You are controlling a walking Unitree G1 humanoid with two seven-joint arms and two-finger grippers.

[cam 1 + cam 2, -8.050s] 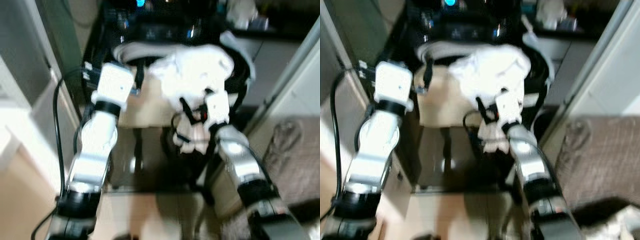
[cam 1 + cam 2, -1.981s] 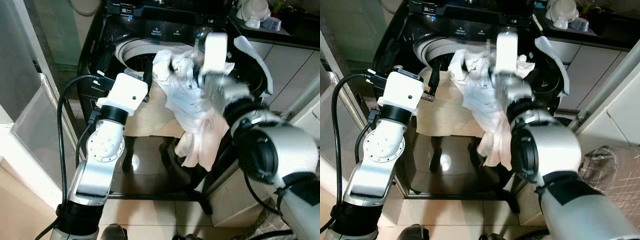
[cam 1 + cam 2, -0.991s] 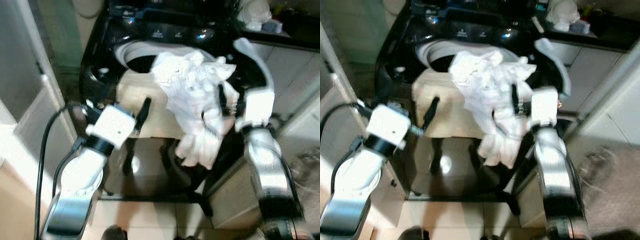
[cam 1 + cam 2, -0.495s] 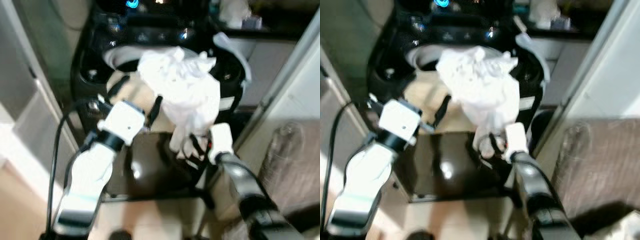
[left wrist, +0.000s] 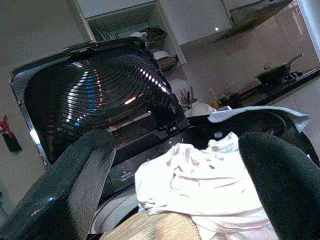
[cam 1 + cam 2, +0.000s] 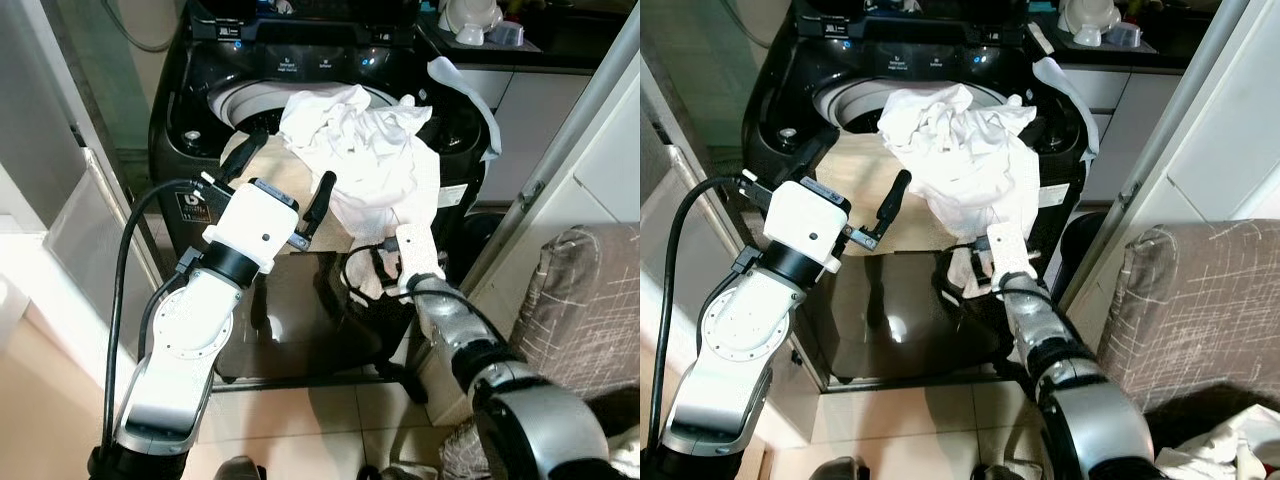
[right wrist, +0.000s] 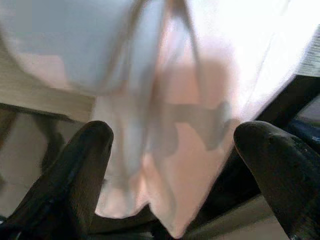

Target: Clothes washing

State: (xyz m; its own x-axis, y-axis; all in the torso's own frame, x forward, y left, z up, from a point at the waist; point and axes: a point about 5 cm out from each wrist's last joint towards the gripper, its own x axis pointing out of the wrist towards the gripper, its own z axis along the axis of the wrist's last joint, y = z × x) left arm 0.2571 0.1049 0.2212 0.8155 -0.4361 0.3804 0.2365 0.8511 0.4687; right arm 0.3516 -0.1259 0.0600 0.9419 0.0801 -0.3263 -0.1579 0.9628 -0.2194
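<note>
the white laundry bundle (image 6: 365, 160) sits heaped on the front rim of the open top-loading washing machine (image 6: 215, 90), partly on a beige cloth (image 6: 865, 195) laid over the rim, with one long tail spilling over the machine's front toward the floor; so its long axis runs from the drum opening (image 6: 245, 100) down the front, tail pointing downward. the step in hand looks like loading: the bundle is at the mouth but not yet inside the drum. the right end effector (image 6: 375, 275) is low at the hanging tail, its fingers (image 7: 85, 165) spread to either side of the pale fabric and not clenched on it. the left end effector (image 6: 275, 185) hovers over the beige cloth just beside the bundle, also spread wide and holding nothing. the next move probably calls for gathering the dangling tail upward and pushing the whole heap back over the rim into the drum, so nothing stays draped outside.
</note>
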